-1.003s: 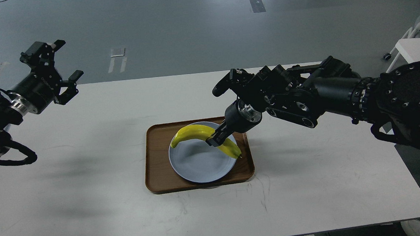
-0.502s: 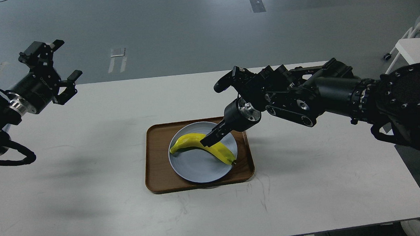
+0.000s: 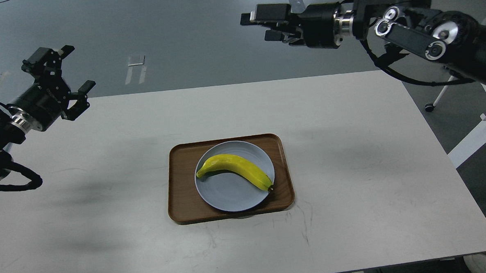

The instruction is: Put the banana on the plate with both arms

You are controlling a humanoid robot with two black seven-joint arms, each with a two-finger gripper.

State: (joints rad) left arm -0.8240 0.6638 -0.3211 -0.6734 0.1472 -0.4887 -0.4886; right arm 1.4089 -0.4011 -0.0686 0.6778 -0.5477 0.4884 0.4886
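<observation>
1. The banana [image 3: 235, 170] lies flat on the plate [image 3: 229, 198], across its far half, with nothing gripping it.
2. Its greenish stem end points toward the plate's left rim, and its dark tip reaches the plate's right rim, just at the edge.
3. The plate sits inside a brown wooden tray [image 3: 180, 196], nearer the tray's right side, so more bare wood shows to the plate's left.
4. The tray rests on the white table [image 3: 372, 188], roughly at its middle.
5. The left gripper [image 3: 62, 76] is raised well to the left of the tray, over the table's far-left corner. Its fingers are spread wide apart and they hold nothing.
6. The right gripper [image 3: 258, 25] is high above the floor beyond the table's far edge, well apart from the tray and a little right of it. It points to the left, and its arm comes in from the upper right.
7. Its two fingers stand one above the other with a gap showing between them, and they are empty.
8. Neither gripper touches the banana, the plate or the tray.
</observation>
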